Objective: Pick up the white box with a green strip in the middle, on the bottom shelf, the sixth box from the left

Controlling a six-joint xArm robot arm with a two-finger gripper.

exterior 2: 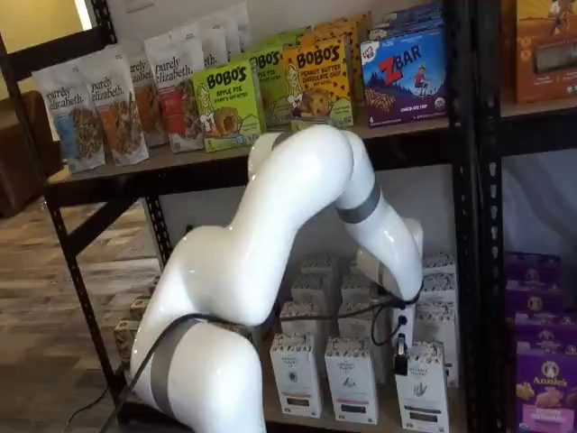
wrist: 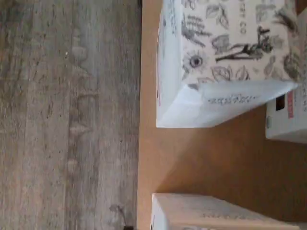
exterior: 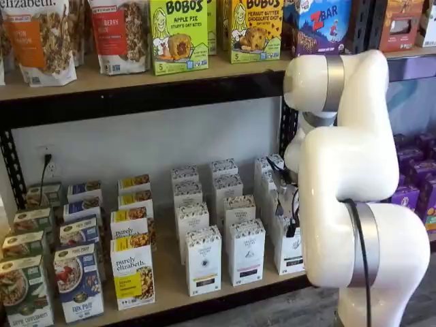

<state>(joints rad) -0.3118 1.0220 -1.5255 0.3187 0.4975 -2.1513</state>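
One white box (exterior 2: pixel 422 386) stands at the right end of the front row on the bottom shelf (exterior 2: pixel 383 422), close to the front edge. It has a speckled top and a small leaf emblem on its face. The colour of its low label band is hard to make out. Just beside it to the left stand two similar cartons (exterior 2: pixel 352 379) with black bands, and more white cartons fill the rows behind. In a shelf view the box (exterior: pixel 289 253) is half hidden by the arm (exterior: pixel 347 170), which reaches in over the right part of that shelf. The gripper (exterior 2: pixel 400 347) hangs just above and left of the box's top. Only a dark piece and a cable show under its white body, so I cannot tell whether the fingers are apart or together. The wrist view looks down on a patterned carton top (wrist: pixel 230 43) near the shelf's tan front edge, with grey wood floor (wrist: pixel 67 115) beyond it.
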